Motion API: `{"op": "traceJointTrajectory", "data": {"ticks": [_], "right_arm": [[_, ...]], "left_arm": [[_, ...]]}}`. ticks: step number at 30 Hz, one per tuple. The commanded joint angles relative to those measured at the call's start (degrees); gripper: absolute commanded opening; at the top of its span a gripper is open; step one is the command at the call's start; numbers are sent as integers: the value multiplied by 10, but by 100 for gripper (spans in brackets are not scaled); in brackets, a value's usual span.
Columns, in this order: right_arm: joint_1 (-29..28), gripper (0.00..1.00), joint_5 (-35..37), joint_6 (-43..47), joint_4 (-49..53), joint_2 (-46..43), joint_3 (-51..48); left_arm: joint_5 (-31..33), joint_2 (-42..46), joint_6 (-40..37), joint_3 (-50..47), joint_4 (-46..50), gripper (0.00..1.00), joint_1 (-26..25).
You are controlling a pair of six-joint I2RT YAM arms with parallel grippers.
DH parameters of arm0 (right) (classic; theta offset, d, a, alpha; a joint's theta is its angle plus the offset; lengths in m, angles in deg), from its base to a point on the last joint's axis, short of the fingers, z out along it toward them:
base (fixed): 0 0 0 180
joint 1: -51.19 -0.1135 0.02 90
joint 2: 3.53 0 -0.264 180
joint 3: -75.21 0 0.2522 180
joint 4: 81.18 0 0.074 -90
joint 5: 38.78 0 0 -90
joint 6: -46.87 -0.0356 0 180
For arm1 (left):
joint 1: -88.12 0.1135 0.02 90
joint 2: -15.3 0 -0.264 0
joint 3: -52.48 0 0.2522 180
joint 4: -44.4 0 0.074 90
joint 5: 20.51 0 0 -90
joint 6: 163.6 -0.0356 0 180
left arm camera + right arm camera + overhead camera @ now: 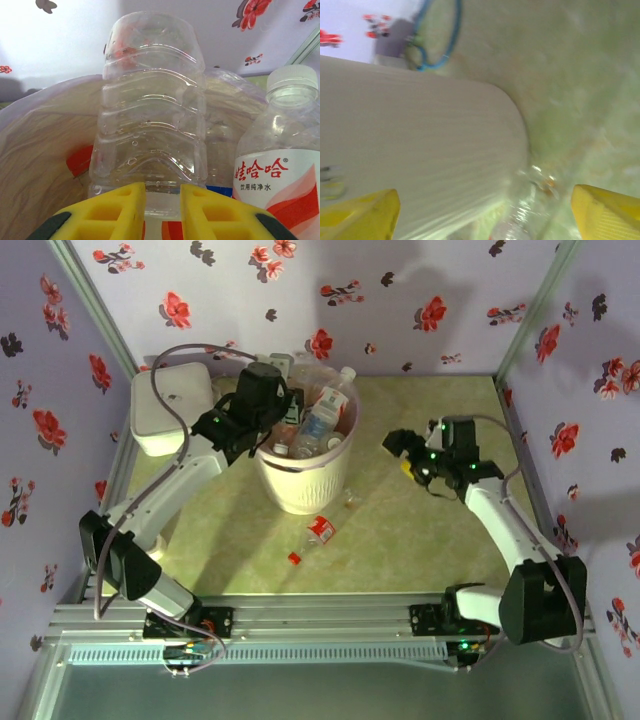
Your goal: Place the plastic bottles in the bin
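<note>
The bin (300, 485), cream with a pale liner, stands mid-table and holds several plastic bottles (322, 418). My left gripper (272, 425) hangs over its left rim. In the left wrist view the yellow fingers (120, 210) of this gripper (163, 192) are shut on a clear ribbed bottle (150, 125) standing inside the liner (40, 135). Beside it stands a white-capped bottle with a red label (285, 165). My right gripper (408, 455) hovers open to the right of the bin. Its wrist view is blurred; the gripper (482, 202) faces the bin wall (420, 150) and a clear bottle (535, 210) lying on the table.
A crushed bottle with a red label (320, 531) and a red cap (294, 558) lies in front of the bin. A white square box (168, 410) sits at the back left. Floral walls close in three sides.
</note>
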Motion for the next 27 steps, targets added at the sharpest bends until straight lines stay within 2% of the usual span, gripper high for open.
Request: {"op": "traceJointTrajectory", "data": {"ticks": [1, 4, 8, 10, 14, 18, 27], "right_arm": [[-16, 86, 11, -79, -38, -15, -55], [-54, 83, 21, -86, -40, -9, -81], [-96, 81, 12, -108, -77, 23, -100], [-106, 80, 10, -121, -101, 40, -108], [-123, 79, 9, -127, -125, 68, -109], [-140, 79, 6, -130, -141, 95, -107], [-175, 86, 13, -152, -194, 164, -105]], "left_arm": [[-23, -34, 11, -34, 85, 26, -16], [-14, -22, -4, -11, 109, 28, -16], [-14, -15, -26, 27, 140, 42, -16], [-15, -8, -34, 39, 146, 48, -16], [-21, 16, -50, 61, 149, 54, -16], [-30, 47, -58, 71, 143, 66, -17], [-32, 127, -58, 39, 123, 66, -17]]}}
